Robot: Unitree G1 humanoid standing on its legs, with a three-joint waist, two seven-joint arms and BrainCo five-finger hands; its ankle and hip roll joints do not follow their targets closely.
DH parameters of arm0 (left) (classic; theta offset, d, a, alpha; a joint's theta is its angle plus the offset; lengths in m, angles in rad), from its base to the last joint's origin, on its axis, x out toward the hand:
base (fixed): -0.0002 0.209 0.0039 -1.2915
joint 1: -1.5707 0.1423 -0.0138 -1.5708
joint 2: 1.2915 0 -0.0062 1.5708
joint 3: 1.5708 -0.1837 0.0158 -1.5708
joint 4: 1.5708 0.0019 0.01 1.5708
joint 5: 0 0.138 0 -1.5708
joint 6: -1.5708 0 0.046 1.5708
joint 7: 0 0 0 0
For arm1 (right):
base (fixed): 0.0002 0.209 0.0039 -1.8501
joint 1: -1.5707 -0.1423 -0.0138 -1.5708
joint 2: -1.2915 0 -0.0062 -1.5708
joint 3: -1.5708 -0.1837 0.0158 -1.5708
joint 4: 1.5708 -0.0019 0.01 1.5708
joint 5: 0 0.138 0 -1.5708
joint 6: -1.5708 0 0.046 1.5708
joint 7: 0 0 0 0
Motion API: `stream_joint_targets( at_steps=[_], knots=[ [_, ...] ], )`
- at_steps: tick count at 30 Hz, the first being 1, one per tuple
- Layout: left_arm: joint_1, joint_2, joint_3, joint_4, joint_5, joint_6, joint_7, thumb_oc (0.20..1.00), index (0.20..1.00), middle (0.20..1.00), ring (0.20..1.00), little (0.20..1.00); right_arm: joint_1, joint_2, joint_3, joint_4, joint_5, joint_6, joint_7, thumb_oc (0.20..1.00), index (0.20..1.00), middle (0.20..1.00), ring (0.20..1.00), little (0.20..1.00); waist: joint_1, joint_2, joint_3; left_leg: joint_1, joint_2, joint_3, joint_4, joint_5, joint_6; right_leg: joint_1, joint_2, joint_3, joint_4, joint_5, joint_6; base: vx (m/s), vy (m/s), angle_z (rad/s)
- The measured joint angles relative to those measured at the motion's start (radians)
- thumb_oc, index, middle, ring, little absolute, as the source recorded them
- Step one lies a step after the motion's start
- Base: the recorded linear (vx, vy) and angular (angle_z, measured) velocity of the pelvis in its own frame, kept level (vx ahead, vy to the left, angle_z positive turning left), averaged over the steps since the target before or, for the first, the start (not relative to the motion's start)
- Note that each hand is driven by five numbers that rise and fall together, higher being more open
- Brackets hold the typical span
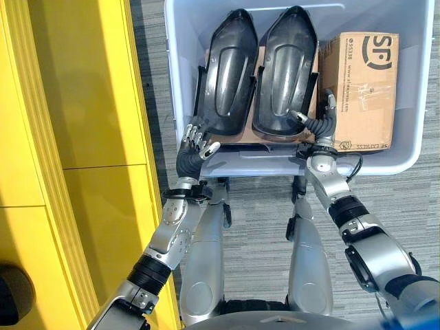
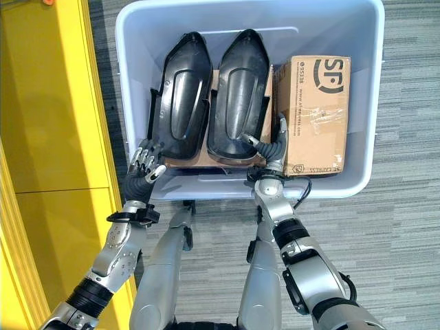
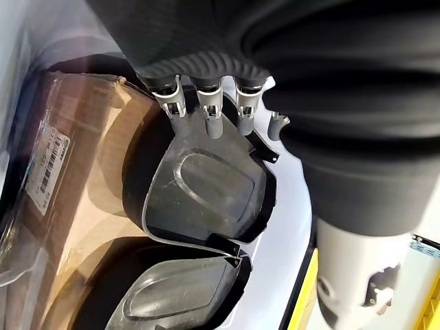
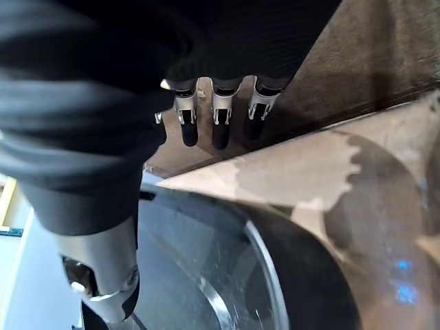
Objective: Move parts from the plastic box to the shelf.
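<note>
We reach into the plastic box (image 2: 130,82) with both hands, and nothing is lifted yet. Two black moulded parts lie side by side on a cardboard sheet (image 2: 213,159) in the box: the left part (image 2: 180,96) and the right part (image 2: 237,93), each with its long axis running away from us, broad end near us. A cardboard carton (image 2: 317,113) sits to their right.

Our left hand (image 2: 144,165) is at the box's near left corner, just beside the left part's near end, fingers loosely bent and holding nothing. Our right hand (image 2: 271,148) is in the slot between the right part and the carton, fingers relaxed, open and holding nothing that we can see. We judge each hand nearest its own side's part; the yellow shelf (image 2: 62,124) stands to our left.

The left wrist view shows the left part's (image 3: 206,192) hollow shell past the fingers (image 3: 210,120); the right wrist view shows fingers (image 4: 220,127) over the cardboard sheet's edge.
</note>
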Motion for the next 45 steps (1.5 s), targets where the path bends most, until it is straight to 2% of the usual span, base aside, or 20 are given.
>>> stream_joint_targets(
  at_steps=[5,9,15,20,27,28,29,34,39,45],
  knots=[
    [0.0,0.002,0.0,0.0,0.0,0.0,0.0,1.0,1.0,1.0,1.0,1.0,-0.03,-0.002,-0.003,0.057,0.009,0.0,0.0,1.0,1.0,1.0,1.0,1.0,0.003,0.0,0.0,-0.004,-0.002,-0.005,0.0,0.0,0.0,0.0,0.0,-0.004,-0.003,0.0,0.0,0.0,0.002,0.01],
    [-0.001,0.01,-0.001,0.0,-0.001,0.0,-0.001,1.0,1.0,1.0,1.0,1.0,-0.073,-0.023,-0.019,0.114,0.041,0.0,0.0,1.0,1.0,1.0,1.0,1.0,0.025,0.0,0.0,-0.008,-0.002,-0.007,-0.003,0.002,-0.002,-0.002,0.0,-0.006,-0.007,0.001,0.001,0.0,0.0,0.0],
    [-0.004,0.024,-0.019,-0.001,-0.012,-0.001,-0.001,1.0,1.0,1.0,1.0,1.0,-0.228,-0.05,-0.015,0.276,0.08,0.001,0.0,1.0,1.0,1.0,1.0,1.0,0.042,0.0,0.0,-0.026,-0.005,-0.009,-0.003,0.003,-0.001,-0.019,-0.001,-0.007,-0.008,0.001,0.001,0.0,0.0,0.0],
    [-0.007,0.045,-0.037,-0.008,-0.038,-0.002,-0.002,1.0,1.0,1.0,1.0,1.0,-0.342,-0.076,0.027,0.429,0.097,0.013,0.016,1.0,1.0,1.0,1.0,1.0,0.058,0.0,0.0,-0.042,-0.008,-0.015,-0.004,0.007,0.001,-0.03,-0.003,-0.013,-0.007,0.002,0.002,0.0,0.002,0.03],
    [-0.011,0.044,-0.042,-0.009,-0.039,-0.002,-0.004,1.0,1.0,1.0,1.0,1.0,-0.378,-0.074,0.051,0.515,0.099,0.038,0.062,1.0,1.0,1.0,1.0,1.0,0.064,0.002,-0.001,-0.042,-0.011,-0.018,-0.004,0.014,0.002,-0.03,-0.004,-0.014,-0.003,0.004,0.005,0.0,0.0,0.0],
    [-0.018,0.044,-0.042,-0.009,-0.04,-0.002,-0.006,1.0,1.0,1.0,1.0,1.0,-0.386,-0.079,0.051,0.539,0.1,0.04,0.082,0.235,0.235,0.235,0.235,0.235,0.07,0.004,-0.002,-0.041,-0.012,-0.021,-0.004,0.017,0.002,-0.03,-0.005,-0.018,0.002,0.004,0.005,-0.01,0.018,0.03],
    [-0.019,0.045,-0.043,-0.009,-0.04,-0.002,-0.014,1.0,1.0,1.0,1.0,1.0,-0.388,-0.079,0.048,0.553,0.118,0.041,0.101,0.2,0.2,0.2,0.2,0.2,0.071,0.004,-0.002,-0.041,-0.012,-0.023,-0.004,0.019,0.001,-0.03,-0.005,-0.02,0.004,0.004,0.005,-0.01,0.015,0.04],
    [-0.019,0.044,-0.045,-0.009,-0.04,-0.001,-0.039,1.0,1.0,1.0,1.0,1.0,-0.388,-0.11,0.043,0.562,0.137,0.05,0.129,0.2,0.2,0.2,0.2,0.2,0.073,0.01,-0.004,-0.038,-0.013,-0.034,-0.004,0.031,0.001,-0.028,-0.004,-0.028,0.018,0.004,0.004,-0.01,0.011,0.04],
    [-0.023,0.039,-0.05,-0.009,-0.041,-0.001,-0.039,1.0,1.0,1.0,1.0,1.0,-0.33,-0.11,0.04,0.482,0.149,0.049,0.13,0.2,0.2,0.2,0.2,0.2,0.071,0.012,-0.005,0.01,-0.013,-0.033,-0.016,0.036,0.001,0.011,-0.005,-0.028,0.022,0.003,0.002,0.0,0.0,0.0],
    [-0.014,0.035,-0.035,-0.008,-0.044,-0.001,-0.044,1.0,1.0,1.0,1.0,1.0,-0.121,-0.116,0.064,0.192,0.158,0.078,0.131,0.2,0.2,0.2,0.2,0.2,0.036,0.015,-0.008,0.103,-0.007,-0.028,-0.051,0.043,-0.004,0.097,0.0,-0.03,0.004,0.004,0.0,0.0,-0.005,0.0]
  ],
)
